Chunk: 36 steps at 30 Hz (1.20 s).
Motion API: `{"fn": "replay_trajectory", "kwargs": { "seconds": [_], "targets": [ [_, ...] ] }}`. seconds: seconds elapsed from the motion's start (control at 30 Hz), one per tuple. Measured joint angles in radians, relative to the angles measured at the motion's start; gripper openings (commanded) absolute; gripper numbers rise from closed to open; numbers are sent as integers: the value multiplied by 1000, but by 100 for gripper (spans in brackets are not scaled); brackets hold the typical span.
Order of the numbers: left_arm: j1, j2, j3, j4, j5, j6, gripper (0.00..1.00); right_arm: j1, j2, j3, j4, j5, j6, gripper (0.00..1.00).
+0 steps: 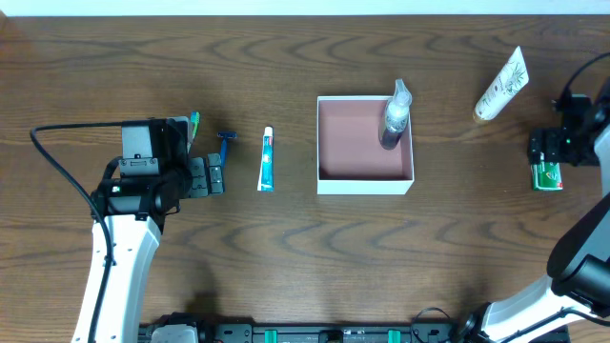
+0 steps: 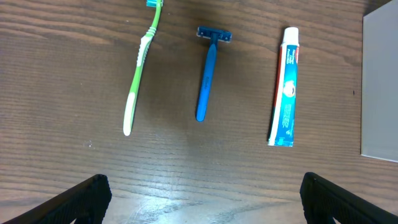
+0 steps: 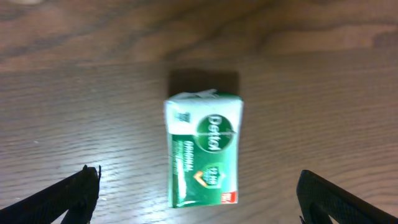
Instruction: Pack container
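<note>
Left pincer (image 2: pixel 205 200): I read it as fully released, both fingers spread wide, with nothing between them and nothing touched. It hangs over bare desk (image 1: pixel 286 267). Just ahead of it three items lie side by side, each apart from the next:
- a green toothbrush (image 2: pixel 140 68), nearest the left edge;
- a blue razor (image 2: pixel 207 71), head pointing away from the pincer;
- a blue-and-white toothpaste tube (image 2: pixel 286 87), cap pointing away.

Right pincer (image 3: pixel 199 182): I also read this one as released, with the fingers at full spread. A green-and-white soap box (image 3: pixel 204 149) lies on the desk below the gap between them. Both fingers stand clear of its sides. I cannot tell how high the pincer is above it.

The container (image 1: pixel 365 184) sits near the middle of the desk, beyond the toothpaste tube and well apart from both pincers. It is square, shallow and open-topped. The walls are thin and white and the floor is dusty pink. A grey spray bottle (image 1: pixel 394 119) lies inside it, angled into the far right corner with its nozzle end over the rim. The rest of the pink floor is bare.

A white tube (image 1: pixel 501 86) with a printed sprig lies tilted on the desk, between the container and the right arm, towards the far edge.
</note>
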Motion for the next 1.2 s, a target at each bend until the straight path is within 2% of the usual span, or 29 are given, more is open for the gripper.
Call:
{"fn": "replay_trajectory", "kwargs": {
  "seconds": [0.2,0.43,1.2],
  "targets": [
    [0,0,0,0,0,0,98,-70,45,0,-24,-120,-39,99],
    [0,0,0,0,0,0,98,-71,101,0,-23,-182,-66,99],
    [0,0,0,0,0,0,98,-66,158,0,-4,-101,-66,98]
  ]
}}
